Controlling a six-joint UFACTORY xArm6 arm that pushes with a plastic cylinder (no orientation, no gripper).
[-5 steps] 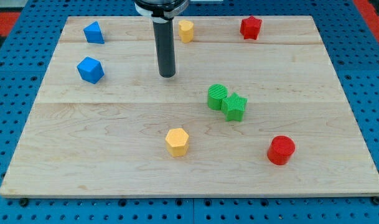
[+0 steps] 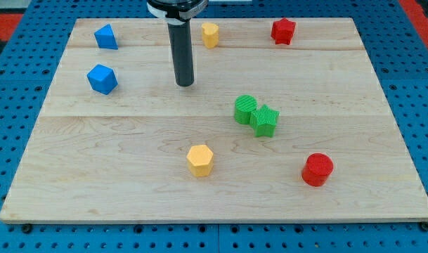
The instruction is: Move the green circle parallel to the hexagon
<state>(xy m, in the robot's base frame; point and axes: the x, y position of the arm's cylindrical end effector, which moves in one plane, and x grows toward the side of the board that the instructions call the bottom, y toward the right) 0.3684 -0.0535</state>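
The green circle (image 2: 244, 109) lies right of the board's middle, touching a green star (image 2: 265, 121) at its lower right. The yellow hexagon (image 2: 199, 159) lies below the middle, down and left of the green circle. My tip (image 2: 185, 83) rests on the board above the middle, up and left of the green circle and well apart from it, with no block touching it.
A wooden board (image 2: 129, 176) on a blue pegboard. A blue block (image 2: 106, 36) and a blue cube (image 2: 102, 79) sit at the upper left. A small yellow block (image 2: 210, 34) and a red star (image 2: 283, 31) sit along the top. A red cylinder (image 2: 317, 169) is at the lower right.
My tip has slid slightly to the view's left. No block has moved.
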